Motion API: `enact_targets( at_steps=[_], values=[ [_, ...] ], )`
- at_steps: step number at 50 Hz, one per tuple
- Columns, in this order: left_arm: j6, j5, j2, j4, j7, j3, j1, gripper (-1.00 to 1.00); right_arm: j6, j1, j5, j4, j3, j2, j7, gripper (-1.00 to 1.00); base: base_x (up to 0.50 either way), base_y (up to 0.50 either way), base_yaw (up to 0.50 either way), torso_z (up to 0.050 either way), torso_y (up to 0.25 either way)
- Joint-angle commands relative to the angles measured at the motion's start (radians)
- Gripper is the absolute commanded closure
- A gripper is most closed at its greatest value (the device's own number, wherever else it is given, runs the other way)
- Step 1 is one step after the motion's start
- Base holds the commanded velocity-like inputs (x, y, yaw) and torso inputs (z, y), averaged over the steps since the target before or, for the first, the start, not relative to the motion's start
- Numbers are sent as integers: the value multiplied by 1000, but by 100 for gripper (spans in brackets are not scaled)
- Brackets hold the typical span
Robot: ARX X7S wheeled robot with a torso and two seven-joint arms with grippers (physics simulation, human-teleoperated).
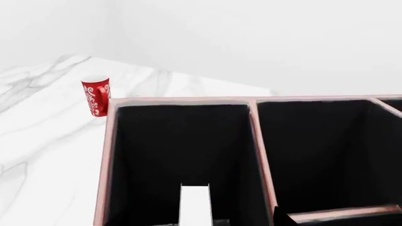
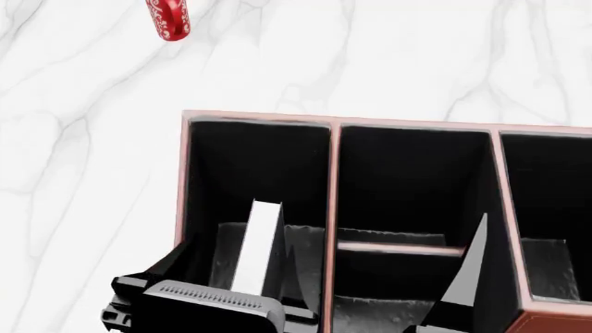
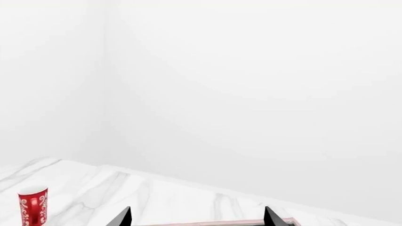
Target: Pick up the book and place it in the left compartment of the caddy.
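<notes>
The reddish-brown caddy [image 2: 259, 116] fills the head view, and its rim also shows in the left wrist view [image 1: 188, 100]. The book [image 2: 257, 246] stands on end inside the left compartment [image 2: 263, 163], its white page edges facing up; they also show in the left wrist view [image 1: 195, 205]. My left gripper [image 1: 197, 221] is open over that compartment, with the book between its spread black fingers [image 2: 172, 262]. One fingertip [image 1: 279, 215] shows against the crossbar. My right gripper [image 3: 197, 217] is open and empty, one finger [image 2: 465, 270] over the middle section.
The red patterned mug [image 2: 168, 19] stands on the white marble table [image 2: 83, 139] beyond the caddy's far left corner, also in the left wrist view [image 1: 96, 96] and the right wrist view [image 3: 33, 206]. The middle section has a crossbar [image 2: 398, 248].
</notes>
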Motion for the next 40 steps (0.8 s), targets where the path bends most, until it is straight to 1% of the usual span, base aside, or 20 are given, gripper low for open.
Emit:
enact_targets(
  at_steps=[1,7,15,21,26,29,33,35,37,38,40],
  values=[
    [8,-22,25,6,59,-33,0,-100,-6,3,-19,8,23,-18,-24,-100,0,0,0,0,0],
    [7,-15,19,24,54,-32,4,-100,-2,5,-15,3,22,-15,-20,-100,0,0,0,0,0],
    [-26,4,-9,125,-5,-34,-18,-100,-8,2,-17,4,21,-12,-19,-100,0,0,0,0,0],
    [-77,23,-38,248,-72,-33,-54,-100,-7,-1,-15,-3,24,-9,-15,-100,0,0,0,0,0],
    [-164,55,-66,398,-153,-23,-107,-100,-2,0,-11,-10,26,-6,-9,-100,0,0,0,0,0],
    [-187,68,-83,442,-166,-23,-122,-100,-5,-1,-12,-7,25,-5,-9,-100,0,0,0,0,0],
    [-221,102,-151,475,-175,-18,-135,-100,-11,-4,-12,-6,27,-4,-9,-100,0,0,0,0,0],
    [-187,119,-214,467,-158,-24,-112,-100,-12,-5,-13,-4,27,-4,-8,-100,0,0,0,0,0],
    [-177,125,-247,466,-154,-29,-104,-100,-9,-4,-11,-6,26,-3,-6,-100,0,0,0,0,0],
    [-144,133,-296,457,-150,-42,-87,-100,-11,-5,-13,-2,24,-3,-7,-100,0,0,0,0,0],
    [-149,146,-330,460,-161,-47,-84,-100,-13,-6,-15,0,24,-3,-7,-100,0,0,0,0,0]
  ],
)
